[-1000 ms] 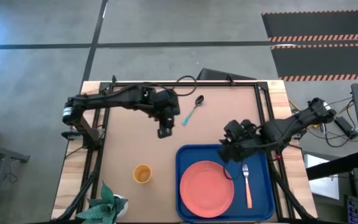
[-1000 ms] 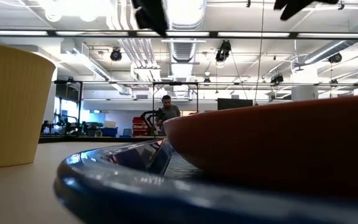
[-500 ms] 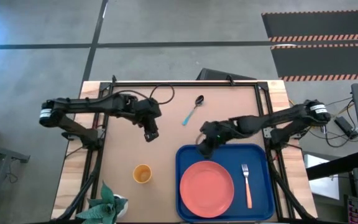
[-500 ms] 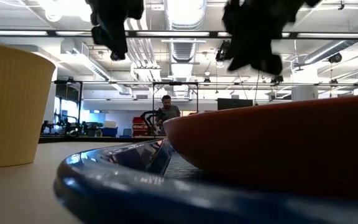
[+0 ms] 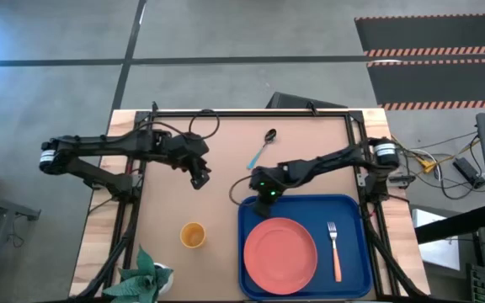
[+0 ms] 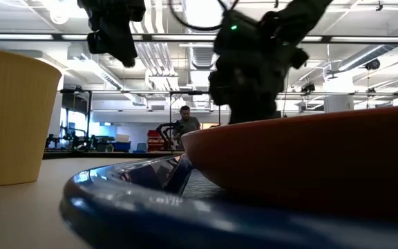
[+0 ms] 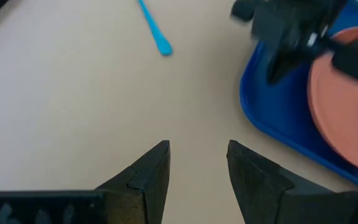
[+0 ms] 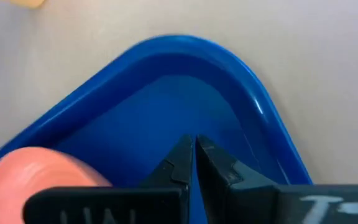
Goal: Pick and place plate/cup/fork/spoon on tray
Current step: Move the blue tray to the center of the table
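Blue tray [image 5: 306,206] (high view): at table's near-right part; plate [image 5: 280,255] + fork [image 5: 335,251] already on it. Cup [image 5: 193,235] on bare table just L of tray. Spoon [image 5: 261,149] on table beyond tray's far-left corner, well apart from the rim.
R gripper [image 5: 263,190] (high): over tray's far-left corner, empty.
L gripper [image 5: 198,178] (high): over bare table, between spoon and cup; nothing held.
Key relation: spoon lies on the far side of R gripper, slightly to its right; long axis diagonal, bowl far-right, teal handle end near-left, pointing toward the gap btw both grippers. R looks nearer to the handle end; cup nearer to L.
Low view: cup [image 6: 12,117] at left, tray rim [image 6: 185,218] + plate [image 6: 309,159] in front; both arms hang above; person far back in room.
L wrist: fingers [image 7: 146,171] spread, empty; spoon handle tip [image 7: 154,25] ahead; tray [image 7: 266,118], plate [image 7: 340,106] off to one side.
R wrist: fingers [image 8: 180,163] pressed together, nothing pinched; tray corner [image 8: 185,50] directly below, plate edge [image 8: 36,171] beside.
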`<action>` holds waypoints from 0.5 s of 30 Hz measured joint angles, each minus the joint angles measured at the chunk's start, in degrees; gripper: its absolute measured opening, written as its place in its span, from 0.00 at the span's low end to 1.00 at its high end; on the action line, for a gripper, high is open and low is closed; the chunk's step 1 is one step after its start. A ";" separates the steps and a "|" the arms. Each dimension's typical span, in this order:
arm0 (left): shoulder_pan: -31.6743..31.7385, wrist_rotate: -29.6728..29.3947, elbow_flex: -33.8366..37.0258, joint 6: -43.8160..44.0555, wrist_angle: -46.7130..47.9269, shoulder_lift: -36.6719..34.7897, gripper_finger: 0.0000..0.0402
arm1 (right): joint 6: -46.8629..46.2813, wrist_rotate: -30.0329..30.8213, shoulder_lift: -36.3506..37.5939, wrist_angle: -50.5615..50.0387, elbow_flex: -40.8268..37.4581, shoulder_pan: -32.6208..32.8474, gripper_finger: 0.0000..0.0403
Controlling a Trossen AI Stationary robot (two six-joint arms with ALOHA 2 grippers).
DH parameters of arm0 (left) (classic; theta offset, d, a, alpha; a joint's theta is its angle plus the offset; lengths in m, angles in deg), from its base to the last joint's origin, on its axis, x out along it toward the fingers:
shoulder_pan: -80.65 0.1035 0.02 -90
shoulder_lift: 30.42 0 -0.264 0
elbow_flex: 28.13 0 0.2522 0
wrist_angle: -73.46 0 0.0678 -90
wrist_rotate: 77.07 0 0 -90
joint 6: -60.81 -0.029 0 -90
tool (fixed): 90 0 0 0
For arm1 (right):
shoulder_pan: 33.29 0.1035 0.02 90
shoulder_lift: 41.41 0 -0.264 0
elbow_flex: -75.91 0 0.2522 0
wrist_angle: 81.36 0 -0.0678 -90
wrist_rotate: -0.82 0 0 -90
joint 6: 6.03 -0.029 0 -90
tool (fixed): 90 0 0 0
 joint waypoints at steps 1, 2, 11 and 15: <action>0.00 -0.03 0.00 0.00 -0.51 -0.29 0.35 | 1.46 -0.07 -1.38 -1.74 1.92 -0.16 0.03; 0.00 -0.03 0.01 0.00 -0.65 -0.48 0.35 | 3.03 -0.12 -2.52 -3.51 3.78 -0.42 0.03; 0.00 -0.06 0.31 0.00 -1.34 -1.66 0.35 | 15.38 -0.77 -11.40 -12.70 17.31 -2.55 0.03; 0.00 -0.06 0.33 -0.02 -1.41 -1.71 0.35 | 18.48 -1.12 -14.27 -12.70 21.70 -4.22 0.03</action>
